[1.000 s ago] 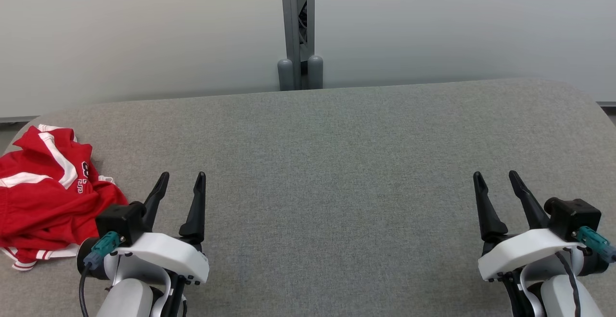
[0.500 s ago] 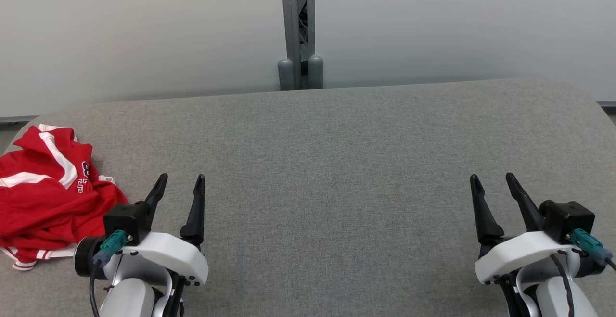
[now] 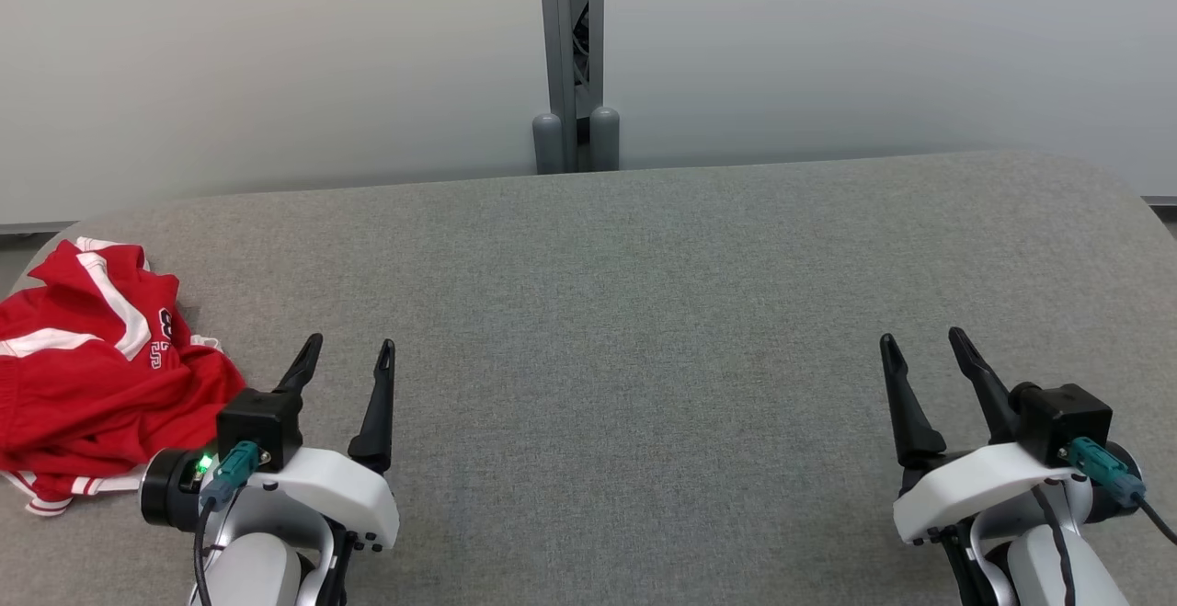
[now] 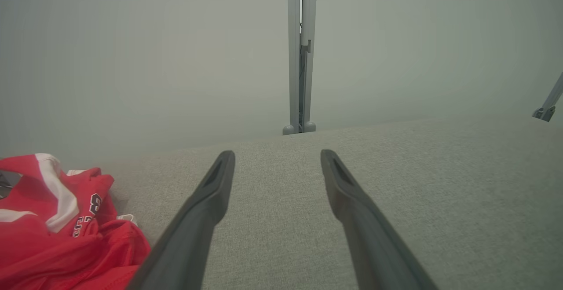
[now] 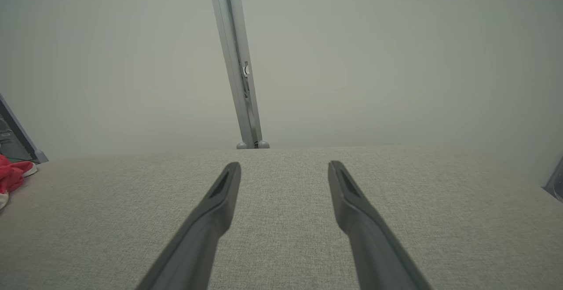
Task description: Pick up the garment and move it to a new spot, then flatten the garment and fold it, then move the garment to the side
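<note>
A crumpled red garment (image 3: pixel 83 371) with white stripes and dark lettering lies bunched at the table's left edge; it shows again at lower left in the left wrist view (image 4: pixel 57 233) and as a red scrap at the far left of the right wrist view (image 5: pixel 11 173). My left gripper (image 3: pixel 349 353) stands open just right of the garment, apart from it, with nothing between its fingers (image 4: pixel 206 202). Far off at the lower right, my right gripper (image 3: pixel 919 342) is open too, over bare fabric, fingers (image 5: pixel 220 197) empty.
The grey fabric-covered table (image 3: pixel 625 312) has rounded far corners. A pale wall panel and a grey metal post (image 3: pixel 572 54) stand right behind its far edge. The garment overhangs the left edge slightly.
The left gripper has stayed about where it was; the right one has drifted a little left. The garment has not moved.
</note>
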Tool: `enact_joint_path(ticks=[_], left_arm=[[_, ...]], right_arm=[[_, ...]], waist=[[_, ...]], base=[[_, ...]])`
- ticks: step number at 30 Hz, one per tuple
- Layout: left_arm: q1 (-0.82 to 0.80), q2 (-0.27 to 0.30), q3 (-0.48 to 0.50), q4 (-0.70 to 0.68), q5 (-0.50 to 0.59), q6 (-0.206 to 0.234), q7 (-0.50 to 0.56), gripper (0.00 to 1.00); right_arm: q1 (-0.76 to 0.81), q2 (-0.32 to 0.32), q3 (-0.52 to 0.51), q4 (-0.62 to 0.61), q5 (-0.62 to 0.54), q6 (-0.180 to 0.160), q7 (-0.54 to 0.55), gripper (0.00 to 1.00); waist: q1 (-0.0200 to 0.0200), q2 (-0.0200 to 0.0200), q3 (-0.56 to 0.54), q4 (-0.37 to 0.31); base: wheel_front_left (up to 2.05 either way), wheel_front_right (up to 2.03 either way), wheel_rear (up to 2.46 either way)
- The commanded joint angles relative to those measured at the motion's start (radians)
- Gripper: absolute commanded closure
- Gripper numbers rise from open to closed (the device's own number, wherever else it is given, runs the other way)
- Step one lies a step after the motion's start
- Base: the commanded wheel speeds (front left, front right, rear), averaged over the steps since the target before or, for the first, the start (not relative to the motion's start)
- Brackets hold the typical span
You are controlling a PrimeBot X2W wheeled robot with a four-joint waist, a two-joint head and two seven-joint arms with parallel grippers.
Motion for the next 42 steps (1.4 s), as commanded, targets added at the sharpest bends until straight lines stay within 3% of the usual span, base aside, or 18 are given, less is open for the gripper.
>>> enact_joint_path(ticks=[1, 25, 30, 42], left_arm=[[-0.019, 0.005, -0.003, 0.003, 0.021, 0.010, -0.006, 0.00], [-0.027, 0.003, -0.013, 0.008, 0.005, 0.026, 0.001, 0.00], [-0.035, 0.001, -0.013, 0.008, -0.001, 0.030, -0.004, 0.00], [-0.032, 0.011, 0.022, 0.003, -0.038, 0.057, -0.026, 0.00]], right_arm=[[-0.014, -0.009, 0.007, 0.005, -0.018, 0.002, -0.013, 0.00], [-0.009, -0.009, 0.010, 0.022, -0.013, 0.002, -0.034, 0.00], [-0.009, -0.009, 0.011, 0.009, -0.025, 0.002, -0.037, 0.00], [-0.016, -0.009, 0.029, -0.032, -0.039, 0.002, -0.024, 0.00]], waist=[[0.0000, -0.0001, 0.000, 0.000], [0.0000, -0.0001, 0.002, 0.017], [0.0000, -0.0001, 0.006, 0.074], [0.0000, -0.0001, 0.021, 0.339]], base=[[0.00, 0.00, 0.00], [0.00, 0.00, 0.00], [0.00, 0.00, 0.00], [0.00, 0.00, 0.00]])
